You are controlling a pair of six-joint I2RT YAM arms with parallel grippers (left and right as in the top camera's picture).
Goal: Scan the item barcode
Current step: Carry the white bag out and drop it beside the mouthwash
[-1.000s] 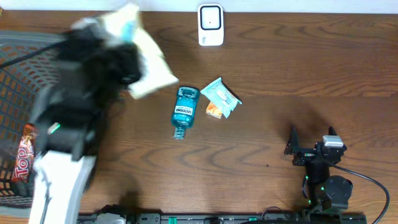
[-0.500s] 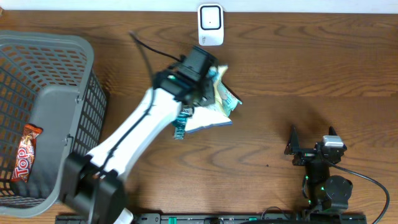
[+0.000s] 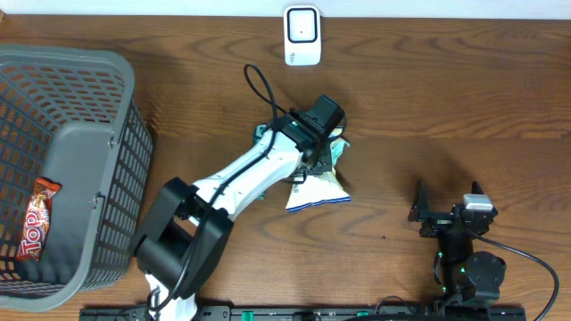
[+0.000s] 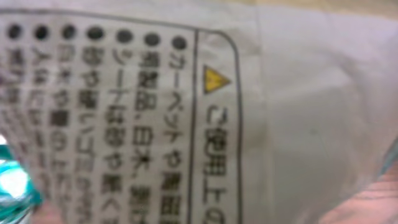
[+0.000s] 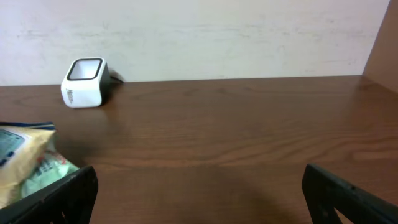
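A white packet (image 3: 318, 190) with a blue edge hangs at the table's middle, and my left gripper (image 3: 312, 156) is shut on its top. Seen from the left wrist, the packet's printed back (image 4: 186, 112) fills the frame and hides the fingers. Right under the arm lie a green packet (image 3: 338, 148) and a teal bottle (image 3: 260, 133), mostly covered. The white scanner (image 3: 302, 36) stands at the far edge, well beyond the packet, and also shows in the right wrist view (image 5: 85, 83). My right gripper (image 3: 446, 201) rests near the front right, open and holding nothing (image 5: 202, 199).
A grey mesh basket (image 3: 107, 71) takes up the left side, with a red snack bag (image 3: 32, 227) inside. The packets (image 5: 25, 163) show at the left edge of the right wrist view. Bare wood lies between the right gripper and the scanner.
My left arm has swung from over the basket to the middle of the table, carrying the white packet over the bottle and green packet. The right arm has not moved.
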